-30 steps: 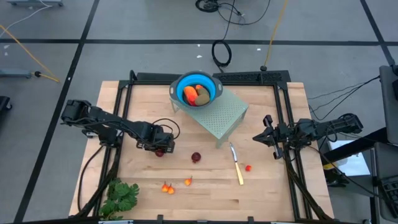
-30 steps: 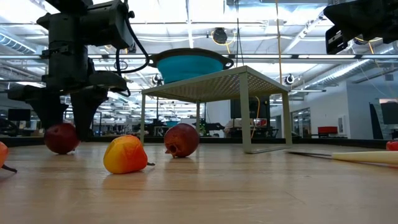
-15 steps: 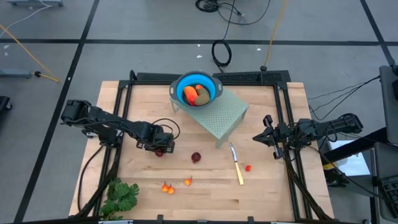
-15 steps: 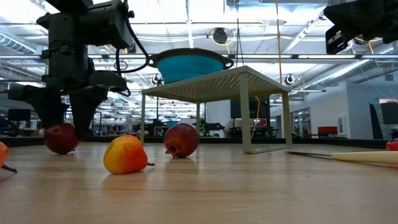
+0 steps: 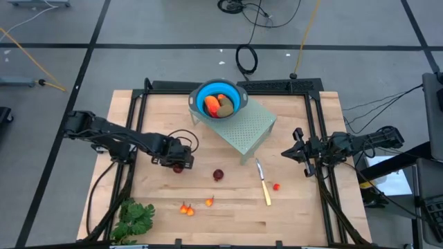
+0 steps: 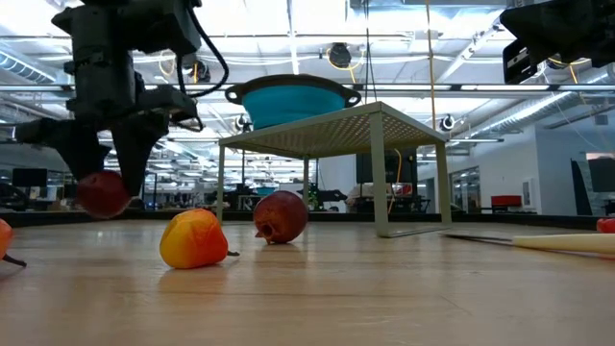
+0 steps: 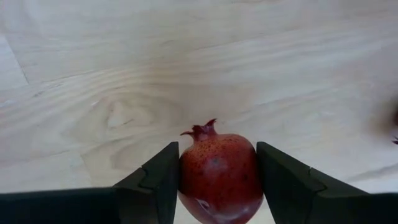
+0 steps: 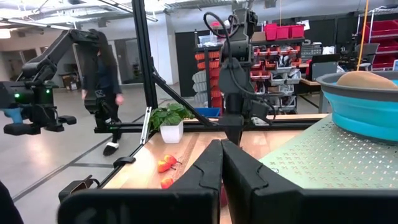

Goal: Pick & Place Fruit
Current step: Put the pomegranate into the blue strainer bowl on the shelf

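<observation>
No text, label, brand, number or sign can be read in any view.
</observation>
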Available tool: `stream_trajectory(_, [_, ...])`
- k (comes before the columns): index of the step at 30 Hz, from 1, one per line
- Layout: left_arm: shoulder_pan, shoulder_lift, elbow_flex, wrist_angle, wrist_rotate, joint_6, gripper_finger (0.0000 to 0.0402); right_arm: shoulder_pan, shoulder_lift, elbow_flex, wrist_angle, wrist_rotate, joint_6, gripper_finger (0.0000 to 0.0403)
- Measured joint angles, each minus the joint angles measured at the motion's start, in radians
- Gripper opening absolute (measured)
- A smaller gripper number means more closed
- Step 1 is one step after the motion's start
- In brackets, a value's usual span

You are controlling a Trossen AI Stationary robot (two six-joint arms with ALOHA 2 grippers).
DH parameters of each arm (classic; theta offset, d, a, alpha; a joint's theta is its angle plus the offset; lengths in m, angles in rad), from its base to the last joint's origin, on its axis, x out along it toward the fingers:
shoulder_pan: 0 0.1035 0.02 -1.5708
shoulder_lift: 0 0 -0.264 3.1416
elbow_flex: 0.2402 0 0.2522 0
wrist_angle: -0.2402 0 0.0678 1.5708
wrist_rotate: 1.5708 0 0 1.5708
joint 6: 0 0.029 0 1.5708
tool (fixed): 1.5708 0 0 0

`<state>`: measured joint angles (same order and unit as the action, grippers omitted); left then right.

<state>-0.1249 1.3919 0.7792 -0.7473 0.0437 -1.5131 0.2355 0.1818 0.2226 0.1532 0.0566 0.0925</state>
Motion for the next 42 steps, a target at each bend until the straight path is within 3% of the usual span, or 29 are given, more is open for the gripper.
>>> stream_trajectory(21, [0.0, -0.342, 0.0, -0.012, 0.0, -0.02, 0.0184, 0.0, 0.0, 0.0, 0.008, 0.001, 0.0, 0.0])
stream_trajectory(35, [0.0, -0.381, 0.0, 0.0, 0.0, -0.03, 0.0184, 0.0, 0.0, 0.0, 0.008, 0.048, 0.023, 0.0])
stream_trajectory(42, [0.0, -0.395, 0.0, 0.211, -0.041, 0.099, 0.0184, 0.0, 0.0, 0.0, 0.007, 0.048, 0.0, 0.0])
